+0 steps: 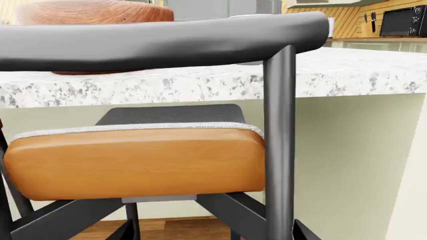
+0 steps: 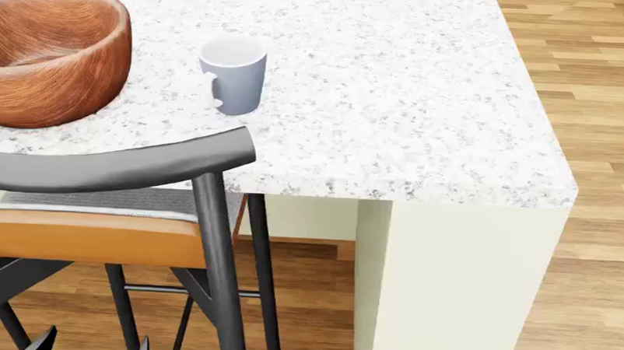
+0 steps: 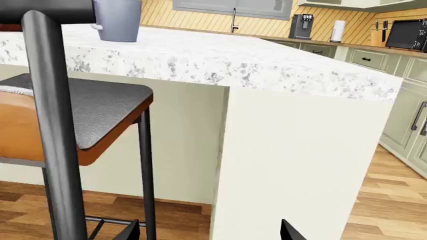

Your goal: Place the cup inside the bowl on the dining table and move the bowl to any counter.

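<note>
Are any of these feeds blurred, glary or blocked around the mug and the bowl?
Head view: sharp, evenly lit, no glare; the small blue-grey mug and the large reddish-brown wooden bowl cast only faint shadows on the white speckled stone table. Left wrist view: the dark grey chair backrest hides most of the bowl. Right wrist view: sharp; the mug is cropped at the frame edge.
</note>
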Controlling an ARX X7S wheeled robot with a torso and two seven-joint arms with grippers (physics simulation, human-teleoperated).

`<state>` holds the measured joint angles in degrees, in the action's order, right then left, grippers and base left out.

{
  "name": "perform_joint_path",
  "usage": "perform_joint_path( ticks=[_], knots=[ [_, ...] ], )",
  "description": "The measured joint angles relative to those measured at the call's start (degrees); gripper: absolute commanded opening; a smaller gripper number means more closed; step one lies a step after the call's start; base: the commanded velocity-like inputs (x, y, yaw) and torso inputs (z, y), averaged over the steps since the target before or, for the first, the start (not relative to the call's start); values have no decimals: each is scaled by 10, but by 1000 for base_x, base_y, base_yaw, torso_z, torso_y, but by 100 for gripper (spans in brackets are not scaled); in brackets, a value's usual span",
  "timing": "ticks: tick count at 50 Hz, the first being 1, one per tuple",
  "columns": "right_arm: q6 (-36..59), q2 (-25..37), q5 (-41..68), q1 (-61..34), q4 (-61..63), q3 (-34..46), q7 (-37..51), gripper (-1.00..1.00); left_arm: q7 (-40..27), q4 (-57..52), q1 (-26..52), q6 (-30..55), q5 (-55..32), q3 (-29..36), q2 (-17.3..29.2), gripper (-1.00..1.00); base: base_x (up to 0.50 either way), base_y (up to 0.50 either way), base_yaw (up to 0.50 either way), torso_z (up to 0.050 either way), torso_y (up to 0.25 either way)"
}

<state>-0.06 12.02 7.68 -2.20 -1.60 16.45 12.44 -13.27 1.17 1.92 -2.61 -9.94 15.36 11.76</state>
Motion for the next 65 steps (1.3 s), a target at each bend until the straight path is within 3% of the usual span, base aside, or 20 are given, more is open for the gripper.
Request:
perform_joint_path(
  ticks=[38,65],
  knots=[
    [-5,6,11,-1,0,6,8,100,-7,-5,-2,5,-10,8,12,100,0,478,0,0,0],
    [-13,6,35,1,-2,-1,15,100,-14,-11,-1,6,-22,11,14,100,0,0,0,2,0]
  ],
)
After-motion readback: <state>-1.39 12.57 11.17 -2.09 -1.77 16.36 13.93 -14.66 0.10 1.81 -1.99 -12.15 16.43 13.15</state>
